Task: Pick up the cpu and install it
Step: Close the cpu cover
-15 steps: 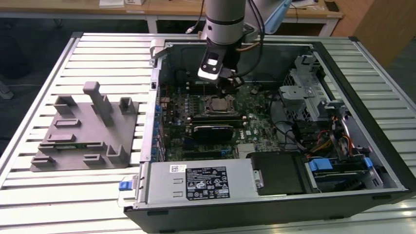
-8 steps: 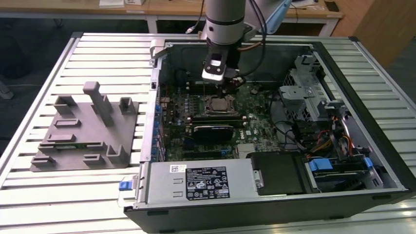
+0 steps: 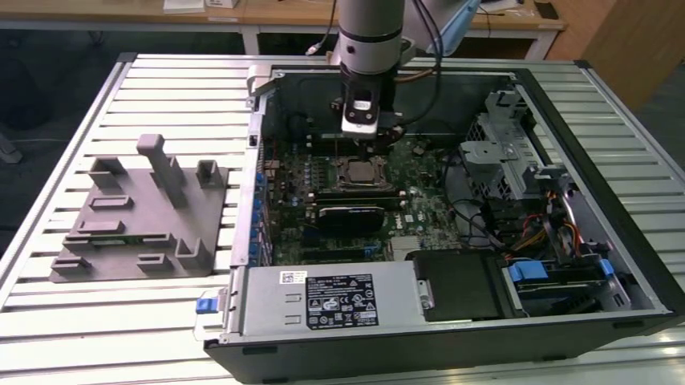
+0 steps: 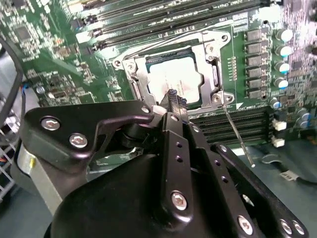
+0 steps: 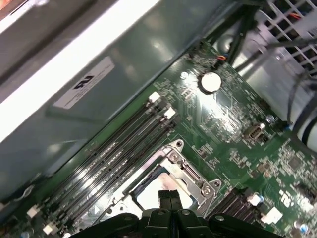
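Fingers (image 5: pixel 164 198) of the gripper (image 4: pixel 174 100) are pressed together tip to tip, no gap showing in both wrist views, and nothing is held between them. Slatted metal table (image 3: pixel 75 321): carries the whole set-up. Black computer case (image 3: pixel 428 357): lies open on the table toward the exterior view's right, its interior exposed. Robot arm (image 3: pixel 370 32): reaches down from above into the case, with the gripper hanging over the green motherboard (image 3: pixel 423 180). Grey plastic fixture (image 3: pixel 128 216): upright posts, standing on the table just beside the case at the exterior view's left, well apart from the gripper. Power supply (image 3: pixel 268 309): grey box with a label, set along the case edge nearest the exterior camera. Memory slots (image 5: pixel 116 144): a row of long dark slots running just beside the socket. Socket frame (image 4: pixel 214 74): bright metal, surrounding the chip. Item of interest, the cpu (image 4: pixel 173 79): lies flat inside the socket frame with its silvery plate facing up. The closed fingertips sit directly over its edge. Contact between them cannot be determined. Thin metal lever (image 4: pixel 237 134): runs from a corner of the frame out across the board. Round coin cell (image 5: pixel 210 82): mounted on the board, apart from the socket.
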You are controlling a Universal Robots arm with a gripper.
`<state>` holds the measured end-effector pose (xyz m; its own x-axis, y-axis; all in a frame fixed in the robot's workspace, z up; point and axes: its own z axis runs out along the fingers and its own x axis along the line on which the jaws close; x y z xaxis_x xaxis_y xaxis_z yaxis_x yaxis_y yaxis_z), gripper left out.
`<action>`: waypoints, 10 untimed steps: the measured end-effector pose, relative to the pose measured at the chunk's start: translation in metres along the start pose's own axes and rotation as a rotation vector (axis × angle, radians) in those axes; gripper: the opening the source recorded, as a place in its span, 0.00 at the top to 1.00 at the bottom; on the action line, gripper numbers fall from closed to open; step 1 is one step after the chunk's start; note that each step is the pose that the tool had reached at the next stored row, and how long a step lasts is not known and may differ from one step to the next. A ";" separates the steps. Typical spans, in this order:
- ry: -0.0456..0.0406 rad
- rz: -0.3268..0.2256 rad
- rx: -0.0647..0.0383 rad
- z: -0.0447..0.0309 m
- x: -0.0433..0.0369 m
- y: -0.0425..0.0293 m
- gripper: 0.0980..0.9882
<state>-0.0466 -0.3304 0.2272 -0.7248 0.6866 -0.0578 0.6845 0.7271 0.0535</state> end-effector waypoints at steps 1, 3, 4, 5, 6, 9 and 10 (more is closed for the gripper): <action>0.0008 -0.017 -0.001 0.0001 0.0000 0.0000 0.99; 0.0023 -0.048 -0.002 0.0002 0.0000 0.0000 0.99; 0.0029 -0.063 -0.003 0.0003 0.0000 0.0000 0.99; 0.0036 -0.078 -0.004 0.0003 0.0000 0.0000 0.99; 0.0041 -0.093 -0.004 0.0004 0.0000 0.0000 0.99; 0.0060 -0.138 -0.006 0.0005 0.0000 0.0000 0.99; 0.0066 -0.153 -0.007 0.0006 0.0000 0.0000 0.99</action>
<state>-0.0466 -0.3304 0.2266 -0.8214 0.5673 -0.0592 0.5650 0.8234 0.0516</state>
